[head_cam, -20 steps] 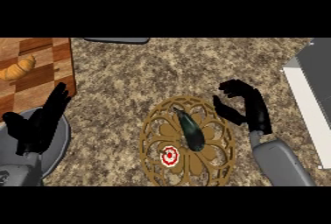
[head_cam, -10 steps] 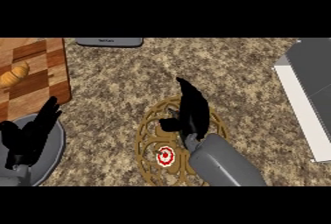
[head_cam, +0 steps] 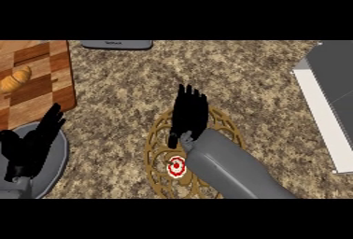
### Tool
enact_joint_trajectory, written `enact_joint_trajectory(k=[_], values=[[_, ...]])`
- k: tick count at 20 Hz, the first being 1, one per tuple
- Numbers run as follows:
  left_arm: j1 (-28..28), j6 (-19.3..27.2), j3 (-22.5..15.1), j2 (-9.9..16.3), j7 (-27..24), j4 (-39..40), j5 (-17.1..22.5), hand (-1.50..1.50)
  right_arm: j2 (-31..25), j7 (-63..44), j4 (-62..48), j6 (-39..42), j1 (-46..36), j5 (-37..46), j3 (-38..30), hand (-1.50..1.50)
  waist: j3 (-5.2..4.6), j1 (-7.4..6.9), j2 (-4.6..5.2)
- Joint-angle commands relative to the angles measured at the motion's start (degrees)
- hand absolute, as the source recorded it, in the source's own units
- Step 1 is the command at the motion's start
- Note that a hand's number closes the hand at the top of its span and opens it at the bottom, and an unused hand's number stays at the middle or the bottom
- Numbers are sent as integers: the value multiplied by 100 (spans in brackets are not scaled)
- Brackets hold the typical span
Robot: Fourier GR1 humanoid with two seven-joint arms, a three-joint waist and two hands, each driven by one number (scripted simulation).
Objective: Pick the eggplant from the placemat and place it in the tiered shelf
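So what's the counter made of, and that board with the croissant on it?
The counter looks like polished granite: speckled brown, tan and black grains. The board looks like wood: checkered light and dark brown blocks with grain lines. The croissant lies on it.

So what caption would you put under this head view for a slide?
Right hand flat over the round placemat, hiding the eggplant; left hand rests open at the left edge.

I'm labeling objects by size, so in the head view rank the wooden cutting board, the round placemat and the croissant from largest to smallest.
1. Wooden cutting board, though cut off at the edge.
2. Round placemat, partly hidden under the arm; close to the board, so unsure.
3. Croissant, clearly smallest.
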State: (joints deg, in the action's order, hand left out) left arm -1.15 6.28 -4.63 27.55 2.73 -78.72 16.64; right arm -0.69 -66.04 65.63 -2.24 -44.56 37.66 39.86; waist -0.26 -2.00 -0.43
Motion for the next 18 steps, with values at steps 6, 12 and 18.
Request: enact_joint_trajectory(k=[6, 12, 18], values=[[-69, -63, 135, 136, 128, -30, 31, 0, 65, -1274, -657, 2433, -885, -1239, 173, -150, 8, 45, 13], [206, 66, 25, -96, 31, -257, -64, 0, 64, -1284, -1108, 2578, -1125, -1571, 173, -150, 19, 78, 17], [158, 46, 142, -106, 43, -152, -73, 0, 63, -1103, -1256, 2592, -1011, -1720, 362, -150, 21, 166, 22]])
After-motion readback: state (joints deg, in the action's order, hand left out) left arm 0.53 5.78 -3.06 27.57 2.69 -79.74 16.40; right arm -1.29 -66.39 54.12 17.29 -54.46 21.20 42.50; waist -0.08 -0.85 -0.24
